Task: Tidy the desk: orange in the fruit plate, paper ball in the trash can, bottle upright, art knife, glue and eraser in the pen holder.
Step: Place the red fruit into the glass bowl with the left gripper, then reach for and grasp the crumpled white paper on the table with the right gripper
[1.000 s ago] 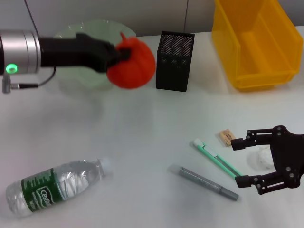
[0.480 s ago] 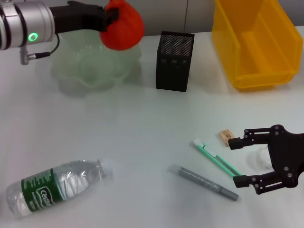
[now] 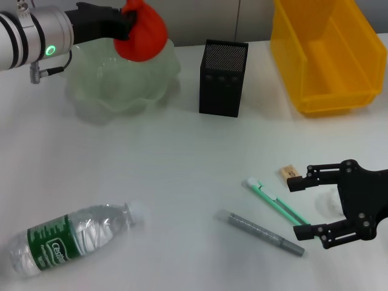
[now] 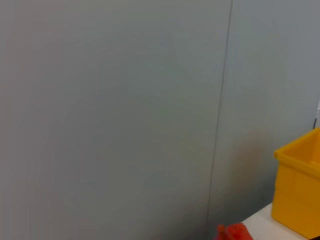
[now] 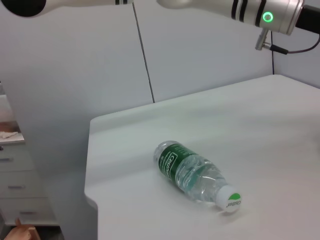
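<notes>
Head view: the left pincer point(image 3: 124, 24) is clamped on the orange point(image 3: 141, 33), which hangs above the far rim of the fruit plate point(image 3: 97, 97). The plate's hollow lies just beneath and slightly toward the robot from the fruit, so the release seems to call for only a short drop. The orange looks vivid red-orange, rounded, with a small knot at its top. On the right, the right pincer point(image 3: 298, 206) hovers low with its fingers apart; the paper ball point(image 3: 330, 200) sits between them, pale and crumpled against the white worktop point(image 3: 182, 163). This arm is plainly the nearer one for it. Just beside lie the eraser point(image 3: 288, 173), the green art knife and the grey glue, the latter two with long axes running diagonally, away from the robot toward its left. The black mesh pen holder point(image 3: 223, 77) stands upright at the middle back, the yellow trash can point(image 3: 324, 54) to its right. The bottle point(image 3: 70, 239) lies on its side at the near left, cap pointing right.

Left wrist view: mostly wall; a sliver of the orange point(image 4: 235, 232) shows at the edge, with a corner of the trash can point(image 4: 299, 190) beyond.

Right wrist view: the bottle point(image 5: 195, 175) lies flat on the worktop point(image 5: 260, 130), its green label facing up; the arm's own fingers do not show.
</notes>
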